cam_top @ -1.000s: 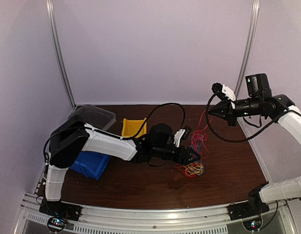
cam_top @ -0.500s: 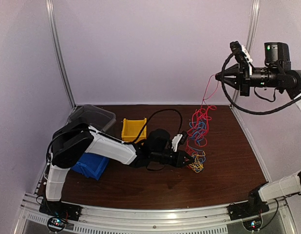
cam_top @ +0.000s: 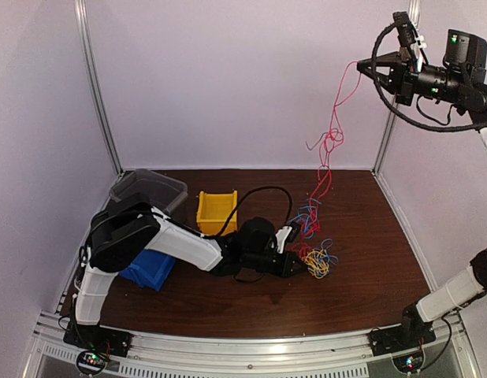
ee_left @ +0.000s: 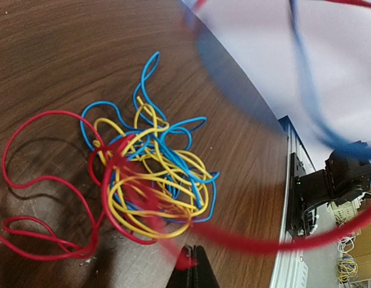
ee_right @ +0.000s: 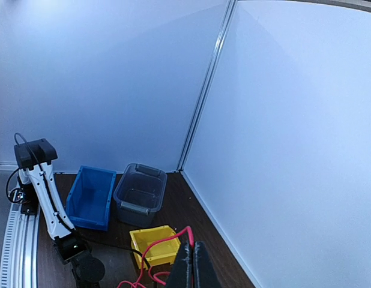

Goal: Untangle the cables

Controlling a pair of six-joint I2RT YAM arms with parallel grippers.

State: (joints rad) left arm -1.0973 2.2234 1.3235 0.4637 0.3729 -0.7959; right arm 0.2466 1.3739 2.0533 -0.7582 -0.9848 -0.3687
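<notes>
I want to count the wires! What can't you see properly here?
Top view: the cable pile is too small to trace; the left arm covers most of the blue bin.
Left wrist view: the red cable by the lens is blurred, so whether the left end effector pinches it is unclear.
Right wrist view: the bottom edge cuts off the red cable held by the right end effector.

Your arms wore white shells over black joints. The left arm (cam_top: pixel 180 244) trailed a thick black cable (cam_top: pixel 259 189) arching behind the black left gripper (cam_top: pixel 300 264); the right arm (cam_top: pixel 452 293) carried a black cable loop (cam_top: pixel 375 69), a boxy black camera (cam_top: pixel 466 49) and a green light (cam_top: pixel 455 37).
</notes>
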